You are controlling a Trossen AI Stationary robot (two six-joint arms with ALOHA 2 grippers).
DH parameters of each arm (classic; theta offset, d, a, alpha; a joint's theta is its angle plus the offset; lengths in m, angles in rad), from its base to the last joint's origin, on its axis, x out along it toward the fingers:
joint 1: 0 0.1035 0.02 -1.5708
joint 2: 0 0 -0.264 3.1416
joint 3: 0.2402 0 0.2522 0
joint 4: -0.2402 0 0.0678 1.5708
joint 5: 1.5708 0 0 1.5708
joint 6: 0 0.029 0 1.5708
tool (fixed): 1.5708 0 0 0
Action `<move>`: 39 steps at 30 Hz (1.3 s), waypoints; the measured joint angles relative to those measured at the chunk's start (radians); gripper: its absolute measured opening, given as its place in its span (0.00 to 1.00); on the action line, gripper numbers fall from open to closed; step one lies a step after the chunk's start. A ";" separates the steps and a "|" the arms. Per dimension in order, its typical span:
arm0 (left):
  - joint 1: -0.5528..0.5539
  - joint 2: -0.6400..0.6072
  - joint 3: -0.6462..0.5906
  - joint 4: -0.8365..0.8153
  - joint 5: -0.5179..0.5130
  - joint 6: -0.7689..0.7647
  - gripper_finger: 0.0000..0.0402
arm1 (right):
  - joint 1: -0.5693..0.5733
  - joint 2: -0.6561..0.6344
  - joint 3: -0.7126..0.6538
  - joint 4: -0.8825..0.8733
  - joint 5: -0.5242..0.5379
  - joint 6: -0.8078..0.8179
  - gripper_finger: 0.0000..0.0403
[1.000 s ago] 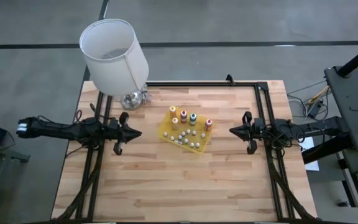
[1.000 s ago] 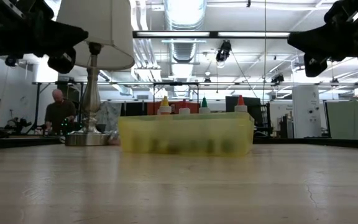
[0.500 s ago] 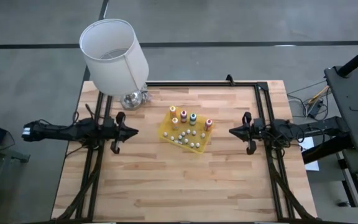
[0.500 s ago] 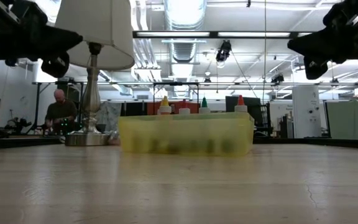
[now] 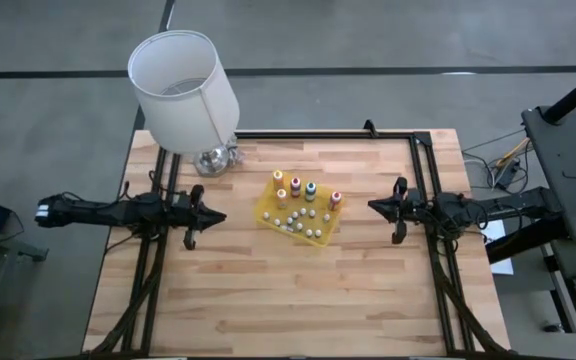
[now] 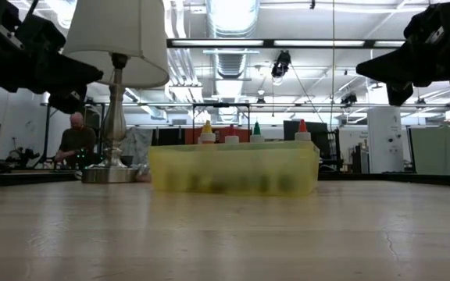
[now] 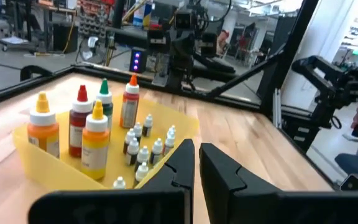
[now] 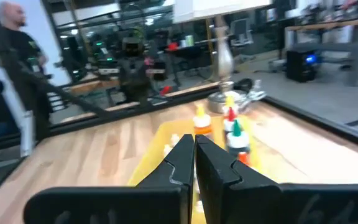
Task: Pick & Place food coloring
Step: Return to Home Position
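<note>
The food coloring stands upright in a yellow plastic tray (image 5: 268, 212) at mid-table. The larger squeeze bottles (image 5: 295, 186) are in yellow, orange, red and green, with several tiny vials (image 5: 303, 222) in front of them. The left wrist view shows the bottles (image 7: 95, 140) and vials (image 7: 145, 148) close up. In the low view their tips (image 6: 256, 128) rise above the tray wall (image 6: 233, 168). My left gripper (image 5: 223, 215) hovers shut to the left of the tray, above the table. My right gripper (image 5: 371, 208) hovers shut to the right of it. Both point at the tray.
A table lamp with a white shade (image 5: 183, 85) stands on its metal base (image 5: 213, 160) at the far left of the table, close behind my left gripper. Black frame rails (image 5: 423, 190) run along the far and side edges. A person (image 6: 73, 140) sits in the room beyond.
Both grippers have come down toward the table while staying on their own sides of the tray. The left arm first drew slightly back toward the left edge. Tray and bottles have not moved.
</note>
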 joint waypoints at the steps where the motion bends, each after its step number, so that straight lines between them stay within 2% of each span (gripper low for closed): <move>1: 0.000 -0.002 0.000 -0.007 0.000 -0.001 0.00 | -0.001 0.000 0.000 0.000 0.004 -0.009 0.02; 5: 0.000 -0.010 0.000 -0.004 0.001 0.003 0.00 | 0.000 0.000 0.000 0.000 -0.010 -0.034 0.02; 12: -0.001 -0.038 -0.001 0.004 0.001 0.021 0.00 | 0.000 0.000 0.000 0.001 -0.168 -0.048 0.02; 16: -0.001 -0.055 -0.001 0.005 0.001 0.049 0.00 | 0.000 0.000 0.000 0.006 -0.221 -0.037 0.02; 30: 0.000 -0.065 -0.002 0.013 0.000 0.074 0.00 | 0.000 0.000 0.000 -0.024 -0.227 -0.044 0.02; 39: 0.000 -0.065 0.007 0.013 0.000 0.105 0.00 | 0.000 -0.059 0.000 -0.022 -0.216 -0.075 0.02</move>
